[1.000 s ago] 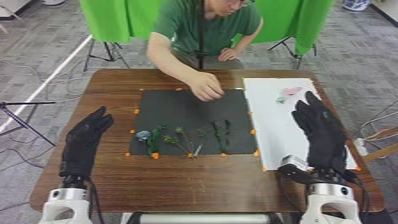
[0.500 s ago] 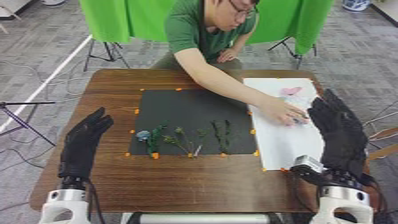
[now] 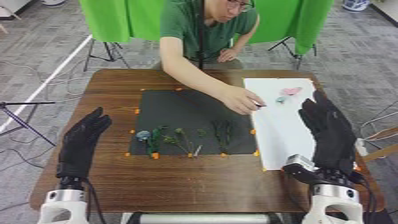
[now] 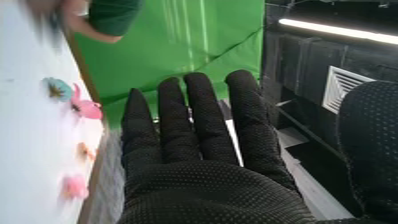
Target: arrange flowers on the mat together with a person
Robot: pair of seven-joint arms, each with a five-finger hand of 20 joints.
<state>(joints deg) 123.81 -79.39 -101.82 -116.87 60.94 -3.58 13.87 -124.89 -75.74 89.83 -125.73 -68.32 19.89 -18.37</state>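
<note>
One dark mat, brown table, green cloth beyond; left robot hand half open, right robot hand wide.

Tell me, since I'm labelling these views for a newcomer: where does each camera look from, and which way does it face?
Head view: on the robot's head, looking forward and down at the table; shows the robot's left hand and right hand, and the person reaching across.
Right wrist view: on the right arm's wrist, looking along that hand towards the green curtain; shows its black glove and the person's green sleeve.
Shared: right hand, person, curtain, white sheet, pink flower.
</note>
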